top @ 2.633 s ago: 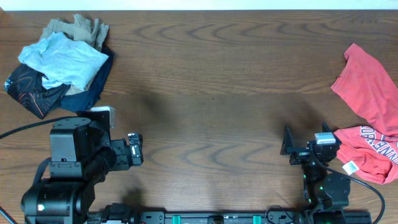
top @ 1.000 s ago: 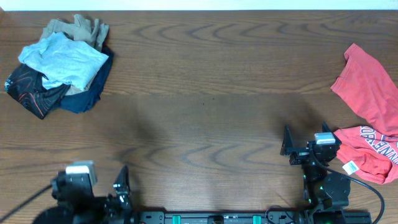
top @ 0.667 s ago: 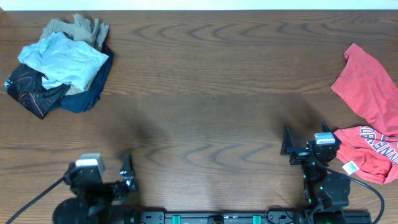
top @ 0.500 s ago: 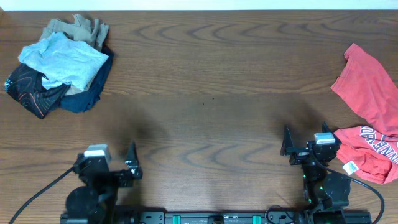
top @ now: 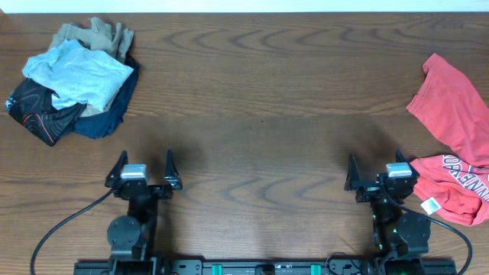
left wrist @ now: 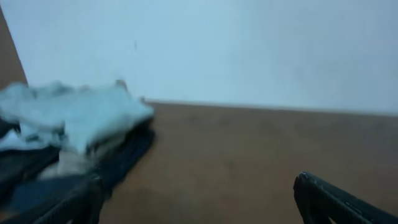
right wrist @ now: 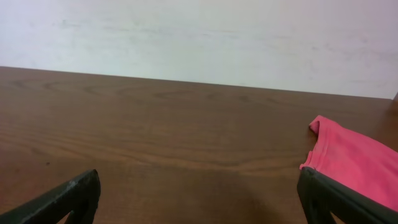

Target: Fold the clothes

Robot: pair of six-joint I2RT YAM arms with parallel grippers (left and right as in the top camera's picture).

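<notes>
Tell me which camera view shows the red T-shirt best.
The overhead view: most of the red T-shirt shows, with its white lettering and tag. The right wrist view catches only one edge; the left wrist view shows none of it.

Red T-shirt (top: 457, 114); pale blue T-shirt (top: 80, 72)

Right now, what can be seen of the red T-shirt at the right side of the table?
The red T-shirt is soft cloth, unfolded and crumpled, lying on the wooden table at its right edge, partly cut off by the overhead frame. Its upper part is plain red. The lower part bears white lettering and a small white tag. The right wrist view catches one red corner. The open right gripper stands just beside it, not holding it.
</notes>
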